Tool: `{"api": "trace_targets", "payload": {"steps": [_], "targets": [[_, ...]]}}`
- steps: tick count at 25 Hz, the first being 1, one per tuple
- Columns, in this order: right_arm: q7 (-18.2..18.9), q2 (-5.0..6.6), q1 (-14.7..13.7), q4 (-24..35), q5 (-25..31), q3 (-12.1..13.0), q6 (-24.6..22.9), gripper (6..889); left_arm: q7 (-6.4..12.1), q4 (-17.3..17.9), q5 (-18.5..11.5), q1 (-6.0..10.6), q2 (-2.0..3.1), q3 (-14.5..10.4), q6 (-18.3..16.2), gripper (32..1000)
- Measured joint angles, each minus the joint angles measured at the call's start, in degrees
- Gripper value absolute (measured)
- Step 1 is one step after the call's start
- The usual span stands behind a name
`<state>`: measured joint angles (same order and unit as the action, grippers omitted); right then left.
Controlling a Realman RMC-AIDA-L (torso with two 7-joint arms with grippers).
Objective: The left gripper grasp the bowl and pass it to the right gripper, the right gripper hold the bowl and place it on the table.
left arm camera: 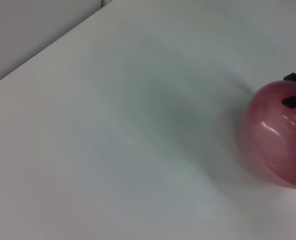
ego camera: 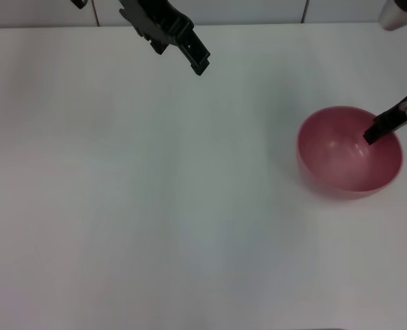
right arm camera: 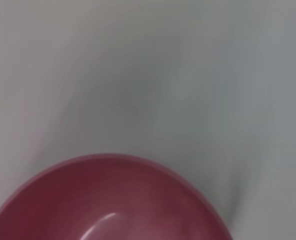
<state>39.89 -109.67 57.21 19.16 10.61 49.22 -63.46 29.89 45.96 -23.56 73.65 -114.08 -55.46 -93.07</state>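
The round, glossy pink bowl (ego camera: 349, 152) sat upright on the matte white table (ego camera: 155, 206) at the right, the slim right gripper (ego camera: 372, 134) opening at its far rim, while the chunky left gripper (ego camera: 183, 47), unclenched, hung empty at the far edge, partly cut off.

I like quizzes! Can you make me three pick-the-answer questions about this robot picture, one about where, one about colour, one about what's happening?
1. Where is the bowl?
A. robot's left side
B. robot's right side
C. table's middle

2. What colour is the bowl?
A. pink
B. blue
C. yellow

3. What is the left gripper doing?
A. holding the bowl
B. holding nothing, far from the bowl
C. resting on the table

Answers: 1 B, it sits at the right, by the right gripper. 2 A, it is pink all over. 3 B, it is up at the far edge with nothing in its fingers.
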Motion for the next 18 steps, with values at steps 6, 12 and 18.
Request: {"api": "trace_targets", "payload": {"steps": [6,12,18], "targets": [[0.3,-0.02,0.0,0.2,0.1,0.0,-0.2,449,0.00,0.0,0.0,-0.10,0.00,0.0,0.0,879],[0.4,-0.01,0.3,0.2,0.2,-0.1,-0.6,687,0.10,0.0,0.0,-0.65,0.05,0.0,0.1,879],[0.4,0.00,0.3,0.4,0.4,-0.5,-0.9,861,0.42,0.0,0.0,-1.06,0.09,0.0,0.1,879]]}}
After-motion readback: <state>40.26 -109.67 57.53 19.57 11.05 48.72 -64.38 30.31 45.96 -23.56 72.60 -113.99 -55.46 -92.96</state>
